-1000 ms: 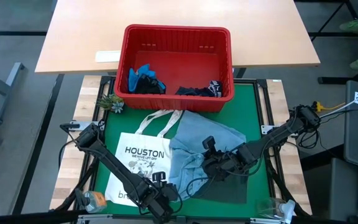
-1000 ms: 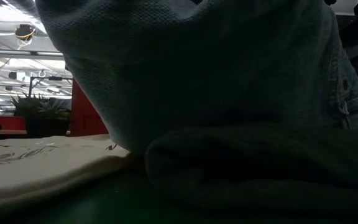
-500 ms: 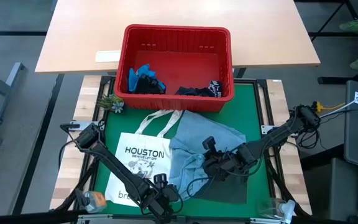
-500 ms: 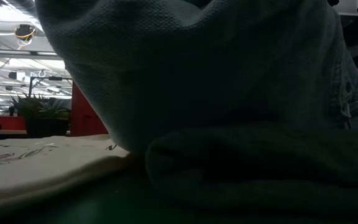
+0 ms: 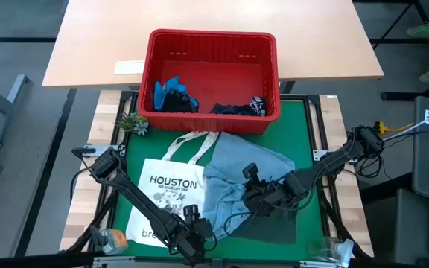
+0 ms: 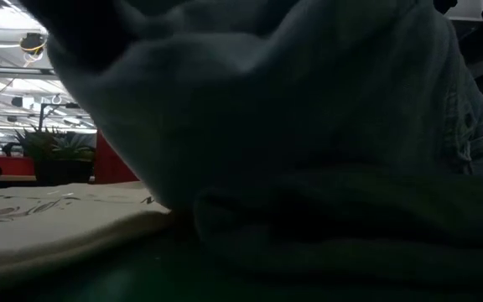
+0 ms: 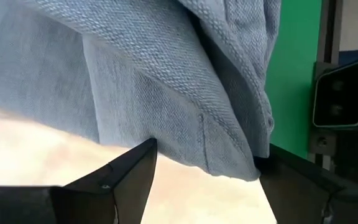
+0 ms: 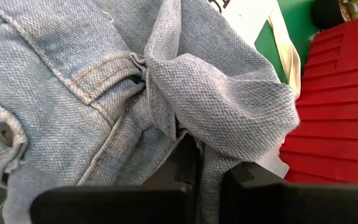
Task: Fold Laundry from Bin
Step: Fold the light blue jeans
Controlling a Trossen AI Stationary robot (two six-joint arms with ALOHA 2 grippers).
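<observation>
The light blue denim shirt (image 5: 240,165) lies bunched on the green mat, partly over the white tote bag (image 5: 164,190) and over a dark garment (image 5: 274,227). My right gripper (image 5: 254,199) is shut on the shirt near its middle. My left gripper (image 7: 207,155) stands open at the shirt's near left edge. The shirt's hem (image 7: 225,163) hangs between its two fingers; whether they touch it I cannot tell. The red bin (image 5: 211,34) stands beyond the mat. In it lie a bright blue garment (image 5: 171,89) and a dark one (image 5: 240,109). My right gripper pinches a bunched fold of the denim (image 8: 188,134) between its two shut fingers, beside a stitched seam. The fingers slant down from the table's right side. The cloth around the fold is raised off the mat, and the rest of the shirt lies on the mat and the tote bag.
A small potted plant (image 5: 132,123) sits at the bin's near left corner. A bottle (image 5: 112,240) and a clear cup (image 5: 328,249) stand at the near corners of the table. Bare green mat (image 5: 307,126) shows to the right of the shirt.
My left gripper has sunk toward the shirt's near left edge, still open. In the low view the hanging cloth has shifted a little at its left side. My right gripper has kept its hold without moving.
</observation>
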